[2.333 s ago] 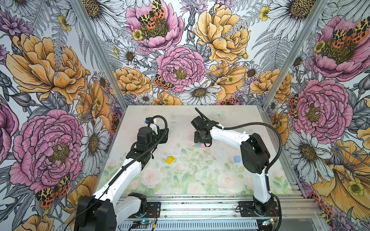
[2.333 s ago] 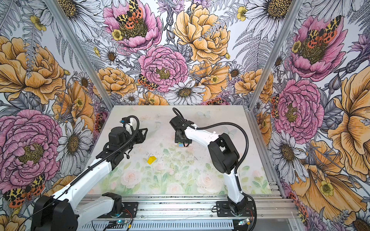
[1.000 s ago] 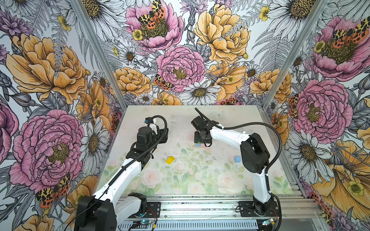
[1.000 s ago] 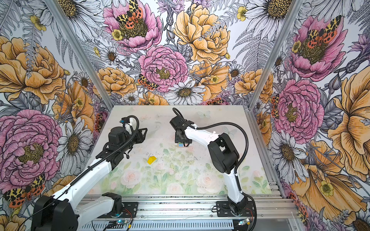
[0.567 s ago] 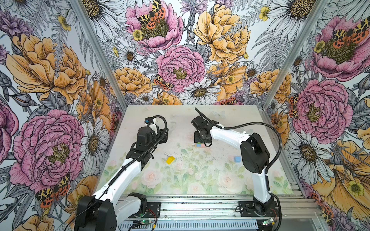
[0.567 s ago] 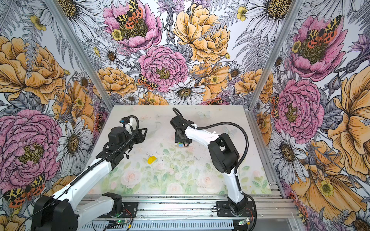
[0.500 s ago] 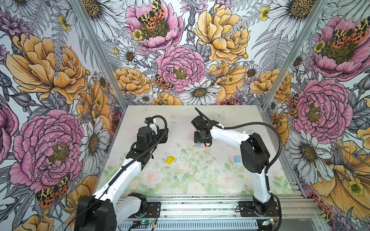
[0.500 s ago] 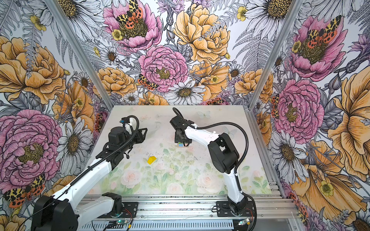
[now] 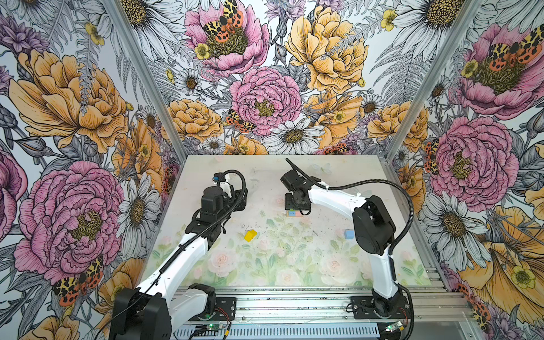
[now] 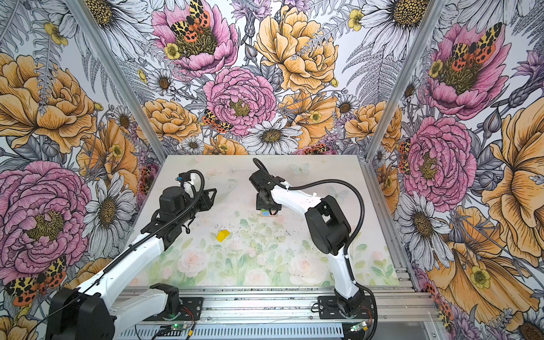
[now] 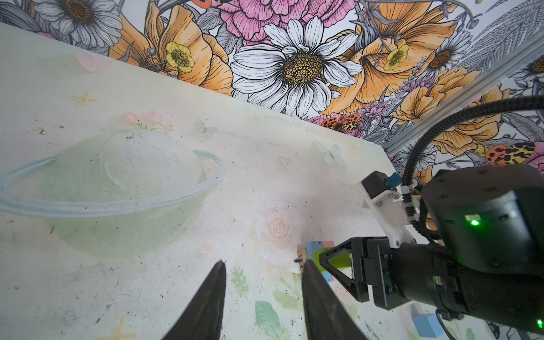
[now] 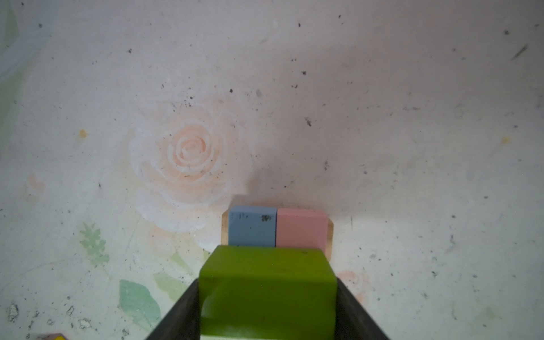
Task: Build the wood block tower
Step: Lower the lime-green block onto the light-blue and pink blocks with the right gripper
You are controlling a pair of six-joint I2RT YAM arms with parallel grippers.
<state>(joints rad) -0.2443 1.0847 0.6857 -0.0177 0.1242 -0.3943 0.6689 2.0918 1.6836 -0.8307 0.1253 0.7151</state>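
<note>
My right gripper [image 12: 266,294] is shut on the green brick [image 12: 268,282], one finger on each side. It holds the brick over the near part of the tower [image 9: 294,212], whose light blue brick [image 12: 252,226] and pink brick [image 12: 301,228] lie side by side on a tan plank [image 12: 224,229]. I cannot tell whether the green brick touches them. My left gripper [image 11: 263,262] hovers open and empty to the left of the stack [image 11: 313,245]. The yellow roof piece [image 9: 250,235] [image 10: 222,235] and the light blue cube [image 9: 349,234] [image 11: 426,323] lie loose on the table.
Flowered walls close the table in on three sides, and an aluminium rail [image 9: 294,297] with both arm bases runs along the front edge. The right arm's black elbow [image 9: 372,226] stands beside the blue cube. The table mat [image 9: 265,265] carries printed flowers, butterflies, hearts and a ringed planet.
</note>
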